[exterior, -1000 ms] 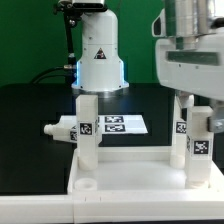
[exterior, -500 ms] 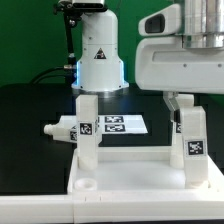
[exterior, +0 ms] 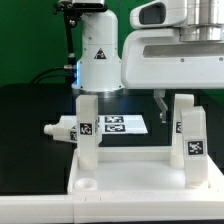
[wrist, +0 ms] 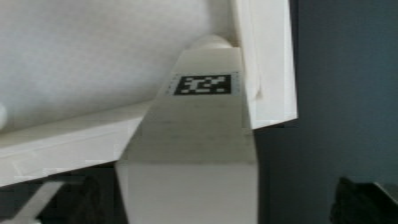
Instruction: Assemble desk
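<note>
The white tray-like tabletop (exterior: pixel 130 170) lies at the front of the table. Two white tagged legs stand upright in its rear corner sockets, one on the exterior view's left (exterior: pixel 87 128) and one on the right (exterior: pixel 189 138). A third leg (exterior: pixel 62 129) lies loose on the black table behind the tabletop. My gripper (exterior: pixel 185 104) hangs open over the top of the right leg, with one dark finger (exterior: pixel 160 105) beside it. In the wrist view this leg (wrist: pixel 196 150) rises between my gripper (wrist: pixel 199 205) fingers (wrist: pixel 36 205) without touching them, above the tabletop (wrist: pixel 89 70).
The marker board (exterior: pixel 122 125) lies flat behind the tabletop. Further back stands the white conical robot base (exterior: pixel 98 55). A round socket (exterior: pixel 85 184) shows at the tabletop's front left corner.
My gripper has turned almost in place at the right leg's top. The jaws have opened wider and are now closing, and the leg stays standing in its socket.
</note>
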{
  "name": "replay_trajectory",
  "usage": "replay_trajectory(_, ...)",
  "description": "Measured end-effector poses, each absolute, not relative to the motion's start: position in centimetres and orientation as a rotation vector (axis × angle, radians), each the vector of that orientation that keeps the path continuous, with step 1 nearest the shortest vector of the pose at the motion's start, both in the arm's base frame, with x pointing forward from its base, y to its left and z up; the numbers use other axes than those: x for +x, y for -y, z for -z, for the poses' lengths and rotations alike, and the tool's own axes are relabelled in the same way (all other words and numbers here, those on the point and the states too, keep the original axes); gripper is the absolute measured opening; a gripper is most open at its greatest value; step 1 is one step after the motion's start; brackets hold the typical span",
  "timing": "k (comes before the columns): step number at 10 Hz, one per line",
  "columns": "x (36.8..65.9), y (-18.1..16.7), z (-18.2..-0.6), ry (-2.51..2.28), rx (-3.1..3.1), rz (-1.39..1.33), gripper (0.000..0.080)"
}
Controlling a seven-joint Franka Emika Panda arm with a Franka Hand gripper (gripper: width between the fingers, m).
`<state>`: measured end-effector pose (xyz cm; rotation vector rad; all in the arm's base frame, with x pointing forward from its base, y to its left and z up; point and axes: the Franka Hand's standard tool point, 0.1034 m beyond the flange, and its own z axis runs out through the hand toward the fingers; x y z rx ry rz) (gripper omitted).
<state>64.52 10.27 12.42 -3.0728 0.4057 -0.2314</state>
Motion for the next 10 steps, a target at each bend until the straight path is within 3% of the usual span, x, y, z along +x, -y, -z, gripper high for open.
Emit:
replay_trajectory(2, 64.52, -10.29, -12.41, -0.414, -3.071, 0.231, 0.0284)
replay_trajectory(6, 64.45, -10.22, -12.31, -0.858, -2.954, 0.213, 0.0284)
replay_trajectory(10, 63.94, -9.90, -12.05, -1.912, -2.302, 0.061, 0.0285)
